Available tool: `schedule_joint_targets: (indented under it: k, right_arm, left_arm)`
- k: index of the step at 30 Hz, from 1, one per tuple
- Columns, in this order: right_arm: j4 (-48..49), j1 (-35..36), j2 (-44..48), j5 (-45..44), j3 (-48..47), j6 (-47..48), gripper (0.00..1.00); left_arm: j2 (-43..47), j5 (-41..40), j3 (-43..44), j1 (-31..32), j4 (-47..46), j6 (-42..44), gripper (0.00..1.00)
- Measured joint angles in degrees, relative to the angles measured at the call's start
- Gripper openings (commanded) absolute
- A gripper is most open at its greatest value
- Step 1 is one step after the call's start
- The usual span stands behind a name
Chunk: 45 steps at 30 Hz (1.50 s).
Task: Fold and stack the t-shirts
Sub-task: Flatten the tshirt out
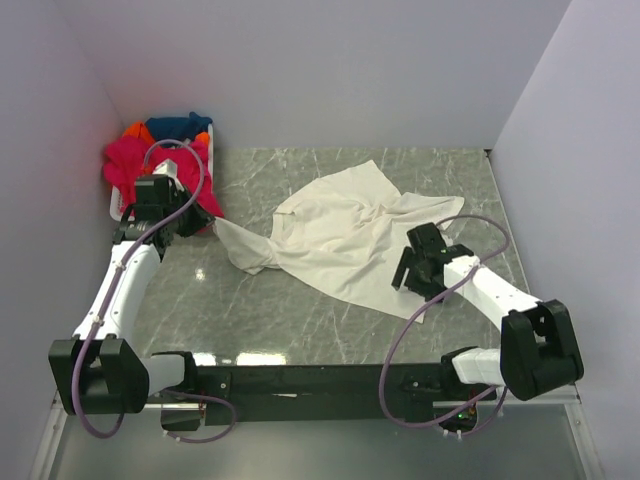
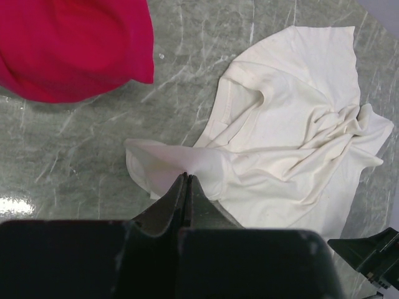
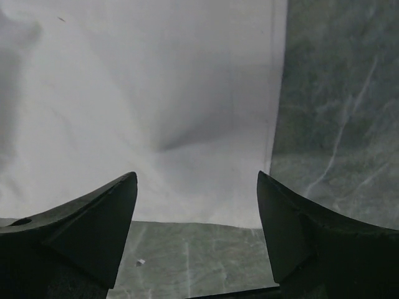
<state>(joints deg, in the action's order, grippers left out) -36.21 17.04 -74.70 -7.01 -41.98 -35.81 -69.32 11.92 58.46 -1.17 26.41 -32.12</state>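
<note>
**Top external**
- Item: cream t-shirt [image 1: 345, 240], crumpled, mid-desk [image 1: 290, 325], with one corner drawn out in a twist toward the left.
- Left claw [image 1: 205, 222]: at the tip of that twist, just beside the basket.
- Right claw [image 1: 408, 270]: over the shirt's near right edge, fingers apart.
- Container: white basket [image 1: 113, 207], far left corner.
- Contents: pink t-shirt [image 1: 125, 160], dark blue t-shirt [image 1: 175, 126] and orange t-shirt [image 1: 133, 131], heaped above the rim. Pink cloth spills over the side toward the left claw.

**Left wrist**
- Left claw [image 2: 187, 179]: clenched, pinching a fold of the cream t-shirt [image 2: 287, 124]. The rest of the garment lies rumpled beyond.
- Pink t-shirt [image 2: 75, 43]: near the cream one, but apart from it.

**Right wrist**
- Right claw [image 3: 196, 176]: released and wide, straddling the hem corner of the cream t-shirt [image 3: 156, 87], nothing gripped.
- Bare desk [image 3: 336, 93] lies just beside the hem.

**Step, as judged:** spreading the cream shirt flat ahead of folding.

**Handling note**
- The right claw should come down and take the hem corner, one layer only.
- Both claws then draw apart, low over the desk, until the creases in the middle go.
- Pull away from the basket so the pink overhang is not snagged
</note>
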Motion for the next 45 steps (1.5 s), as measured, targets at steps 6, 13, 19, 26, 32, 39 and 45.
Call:
schedule_joint_targets:
  k: [6, 13, 19, 26, 32, 39, 45]
  right_arm:
    - [-1.1, 0.0, 2.8, -0.9, 4.7, -3.7, 0.74]
    - [-1.7, 0.0, 6.3, -0.9, 9.6, -6.8, 0.66]
    - [-1.9, 0.0, 6.4, -1.1, 9.9, -7.9, 0.55]
    - [-2.0, 0.0, 6.3, -1.3, 10.1, -8.2, 0.5]
    - [-2.0, 0.0, 6.5, -1.4, 10.3, -8.3, 0.42]
    - [-2.4, 0.0, 6.5, -1.2, 10.3, -9.1, 0.17]
    - [-2.5, 0.0, 6.8, -0.2, 10.3, -9.3, 0.0]
  left_arm:
    - [1.4, 0.8, -0.7, 0.0, 0.9, 0.0, 0.0]
    - [1.7, 0.9, -1.1, 0.0, 1.0, 0.0, 0.0]
    - [1.7, 1.2, -1.1, 0.0, 1.1, 0.1, 0.0]
    - [1.7, 1.3, -1.1, 0.0, 1.1, 0.2, 0.0]
    - [1.7, 1.3, -1.1, 0.0, 1.1, 0.2, 0.0]
    - [1.7, 1.3, -1.1, -0.2, 1.2, 1.0, 0.0]
    - [1.6, 1.3, -1.1, -0.5, 1.2, 1.0, 0.0]
